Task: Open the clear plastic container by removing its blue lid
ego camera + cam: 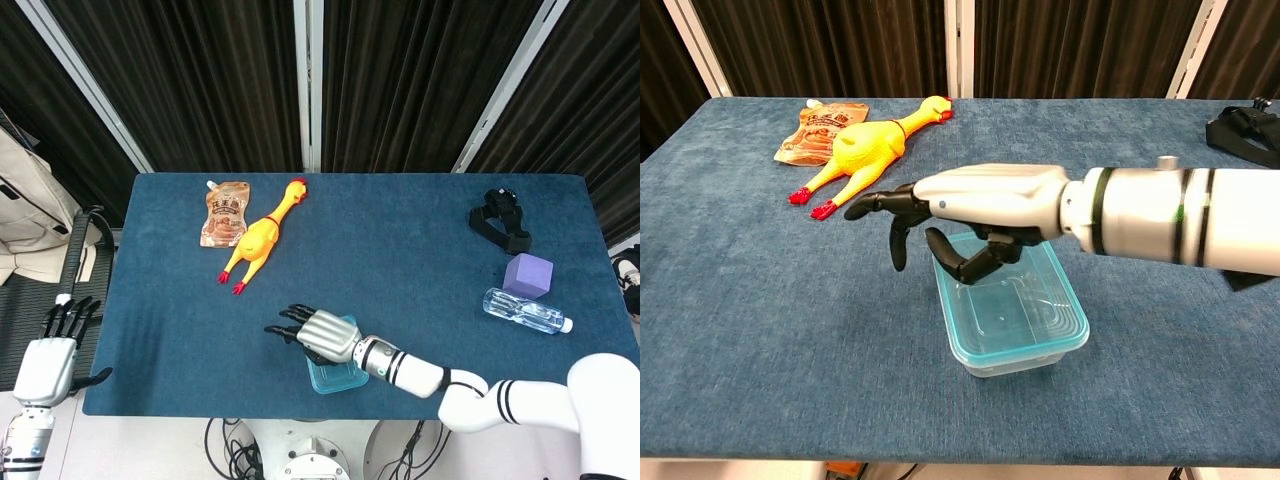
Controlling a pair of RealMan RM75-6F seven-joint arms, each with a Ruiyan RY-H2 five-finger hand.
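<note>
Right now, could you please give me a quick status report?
Right robot hand open above the clear plastic container. Blue lid on. Left robot hand open, off the table. Nothing in the way.
</note>
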